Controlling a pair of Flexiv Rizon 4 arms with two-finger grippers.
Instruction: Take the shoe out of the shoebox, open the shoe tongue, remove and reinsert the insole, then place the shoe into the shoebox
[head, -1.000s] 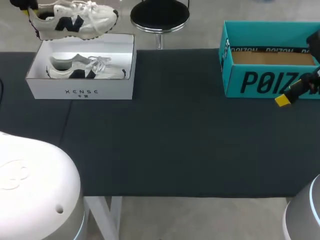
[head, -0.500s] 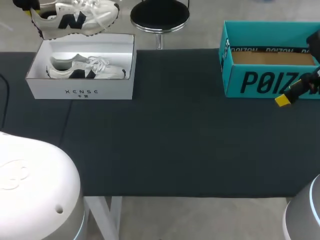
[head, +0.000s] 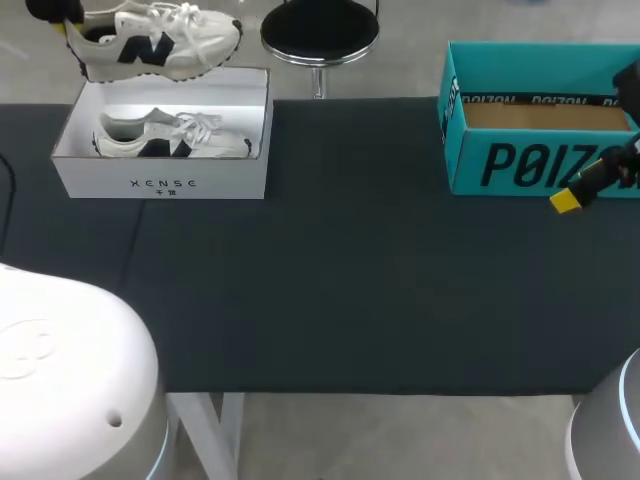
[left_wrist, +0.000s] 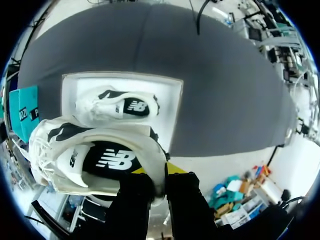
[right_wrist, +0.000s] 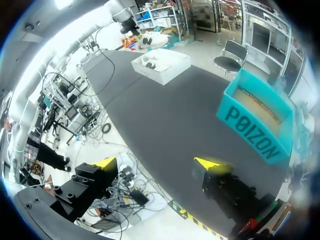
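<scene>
The left tool was clamped on the shoe, with the heel rim pinched between its two fingers. The shoe hung clear of the worktop at the far left, above the far side of the white shoebox. Its heel was at the left by the tool and its toe pointed right. From the left wrist, the shoe's opening faced the tool and the dark insole showed inside it. A second shoe stood upright in the shoebox, toe to the right.

The right tool hung at the right of the worktop, just in front of a teal box. Its fingers were apart with nothing between them. It was well apart from the shoe and the shoebox.
</scene>
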